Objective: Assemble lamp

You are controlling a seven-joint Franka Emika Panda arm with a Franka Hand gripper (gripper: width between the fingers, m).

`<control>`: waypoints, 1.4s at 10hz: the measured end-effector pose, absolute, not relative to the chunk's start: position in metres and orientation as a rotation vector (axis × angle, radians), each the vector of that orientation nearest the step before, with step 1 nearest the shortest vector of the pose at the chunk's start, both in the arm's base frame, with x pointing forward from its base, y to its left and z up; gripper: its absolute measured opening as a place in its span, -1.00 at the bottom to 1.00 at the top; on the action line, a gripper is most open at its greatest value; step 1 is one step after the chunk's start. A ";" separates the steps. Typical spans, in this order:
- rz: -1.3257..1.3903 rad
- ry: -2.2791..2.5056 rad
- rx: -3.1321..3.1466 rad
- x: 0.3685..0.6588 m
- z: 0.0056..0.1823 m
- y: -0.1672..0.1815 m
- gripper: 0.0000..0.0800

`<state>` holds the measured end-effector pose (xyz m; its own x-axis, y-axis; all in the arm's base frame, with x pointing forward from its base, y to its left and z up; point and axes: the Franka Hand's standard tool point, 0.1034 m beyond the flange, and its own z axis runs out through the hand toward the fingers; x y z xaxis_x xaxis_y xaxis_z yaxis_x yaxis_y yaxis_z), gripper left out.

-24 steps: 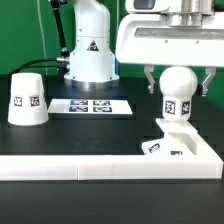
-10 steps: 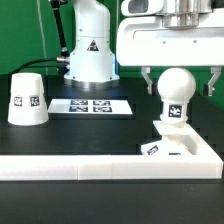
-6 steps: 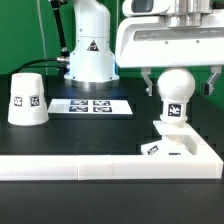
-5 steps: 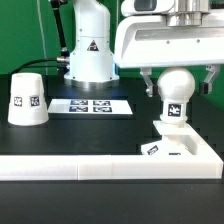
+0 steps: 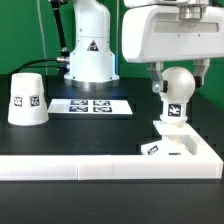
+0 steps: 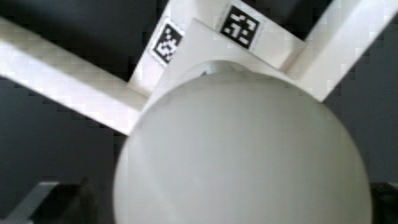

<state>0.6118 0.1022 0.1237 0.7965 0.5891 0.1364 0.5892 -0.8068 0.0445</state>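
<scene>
Three white plastic lamp parts show in the exterior view, two of them stacked at the lower right of the frame. Nearest the camera, a long white rail (image 5: 100, 168) runs across the bottom and hides the front edge of the flat square lamp base (image 5: 190, 148), which lies on the black table (image 5: 70, 135) just behind it. A tag on the base faces forward but is too small to read.

The round white bulb (image 5: 178, 92) stands upright on the base, its tag turned to the camera. The two-finger gripper (image 5: 178, 84) hangs over the bulb from the upper right, its broad white body cut off by the top edge. Its dark fingers (image 5: 157, 88) sit at either side of the bulb. They only flank the bulb and do not press on it.

In the wrist view the bulb (image 6: 231, 150) fills most of the picture, blurred. Past it are two tags (image 6: 246, 25) on white surfaces. The fingertips are not clearly seen.

Farther back, at the exterior view's left, the white truncated-cone shade (image 5: 27, 98) stands alone, well apart from the bulb. Behind it, mid-frame, lies the marker board (image 5: 92, 105), and beyond that stands the big white robot pedestal (image 5: 88, 50), cut off above.
</scene>
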 end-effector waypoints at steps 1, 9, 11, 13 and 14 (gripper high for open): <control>-0.224 -1.060 -2.959 0.612 0.124 0.101 0.75; -0.193 -2.092 -2.506 0.610 0.119 0.100 0.75; -0.168 -2.271 -2.379 0.611 0.119 0.099 0.75; -0.155 -2.364 -2.304 0.612 0.119 0.100 0.75; -0.150 -2.347 -2.318 0.613 0.118 0.100 0.75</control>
